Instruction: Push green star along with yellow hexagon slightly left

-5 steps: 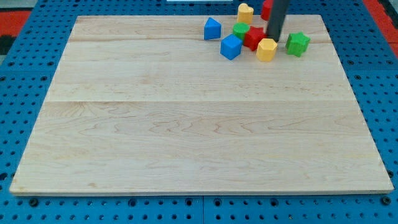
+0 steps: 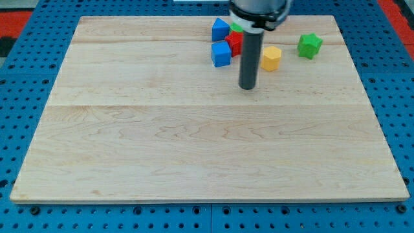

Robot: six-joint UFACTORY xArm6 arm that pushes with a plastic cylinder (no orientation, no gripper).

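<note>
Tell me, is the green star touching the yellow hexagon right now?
No, bare board shows between the green star and the yellow hexagon, which sits to the star's left.

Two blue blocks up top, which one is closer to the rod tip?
The lower blue block, the cube-like one at the view's left of my tip. The other blue block lies farther toward the view's top, beside the red block.

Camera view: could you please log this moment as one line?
my tip: on board, below-left of yellow hexagon, not touching | green star: right of hexagon, apart | task push: not begun
</note>
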